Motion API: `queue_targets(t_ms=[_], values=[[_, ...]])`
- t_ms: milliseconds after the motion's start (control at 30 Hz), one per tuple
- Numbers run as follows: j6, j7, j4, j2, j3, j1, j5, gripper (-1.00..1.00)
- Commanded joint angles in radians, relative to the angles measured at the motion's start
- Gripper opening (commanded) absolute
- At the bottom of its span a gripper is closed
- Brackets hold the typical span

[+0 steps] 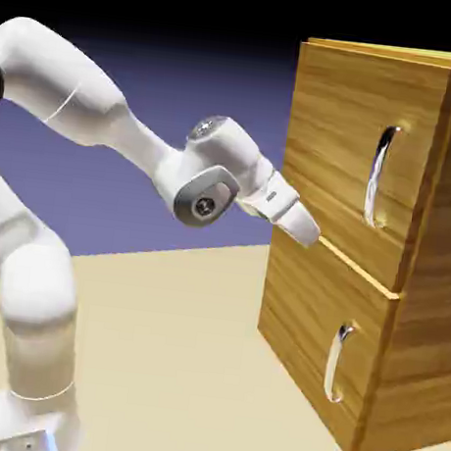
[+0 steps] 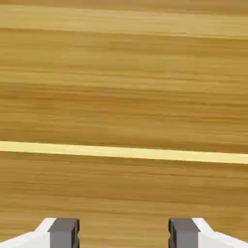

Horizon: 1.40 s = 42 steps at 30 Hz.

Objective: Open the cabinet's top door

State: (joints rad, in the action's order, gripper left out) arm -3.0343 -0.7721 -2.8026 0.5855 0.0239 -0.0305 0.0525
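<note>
The hand view showed only wood grain crossed by one pale seam, handles hidden. The tall honey-brown wood-grain cabinet (image 1: 365, 245) stood at the exterior view's right with two stacked doors; the squarish top door (image 1: 361, 156) bore one long curved silver handle (image 1: 378, 176). The white two-finger gripper (image 2: 123, 232) was near its lower edge, jaws spread, holding nothing.

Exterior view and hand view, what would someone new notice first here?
The tall honey-brown cabinet fills the exterior view's right, its top door closed, long silver handle untouched. The white arm reaches from the left, its open gripper near the seam between the doors; the hand view shows only wood.
</note>
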Motion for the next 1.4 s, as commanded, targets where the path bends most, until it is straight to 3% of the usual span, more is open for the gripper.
queue_targets(t_ms=[0,1367], values=[[0.002,-0.026,0.006,0.013,0.020,-0.015,0.044,0.00],[0.094,-1.082,0.257,0.541,0.833,-0.643,1.827,0.00]])
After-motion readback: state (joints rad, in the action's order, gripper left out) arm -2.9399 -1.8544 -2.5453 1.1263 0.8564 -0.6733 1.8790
